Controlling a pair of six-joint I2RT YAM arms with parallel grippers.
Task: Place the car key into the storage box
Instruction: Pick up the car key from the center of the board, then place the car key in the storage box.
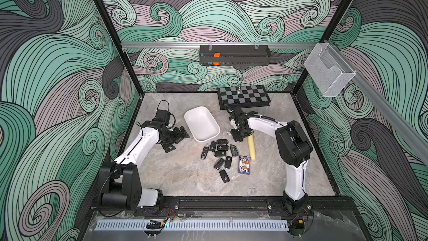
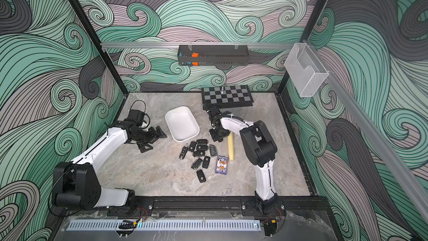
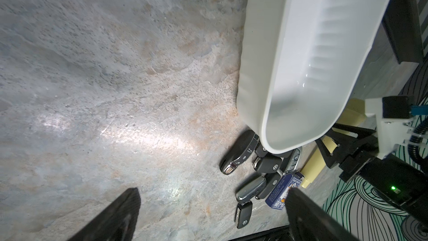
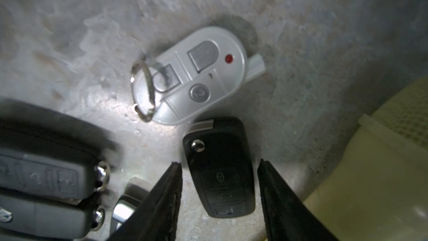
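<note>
Car key (image 4: 218,170): black flip fob, lying flat on the table (image 1: 180,177), buttons up; in both top views it is hidden beneath the right arm's wrist. Right gripper (image 4: 220,163) low over it, jaws straddling the fob's body; a thin sliver of table shows on each side, so not yet clamped; key not lifted. Just beside the key's metal end lies a silver fob (image 4: 194,77) with a key ring (image 4: 142,89); whether they touch, cannot tell. Yellow roll (image 4: 370,170) near the gripper on one side; heap of black keys (image 1: 220,151) on the other, toward the robot's left. Storage box (image 1: 201,122) stands on the table just beyond the heap, between the two arms. Left gripper (image 1: 177,140) beside the box, jaws spread wide, holding nothing; card pack (image 1: 244,164) near the roll's near end.
</note>
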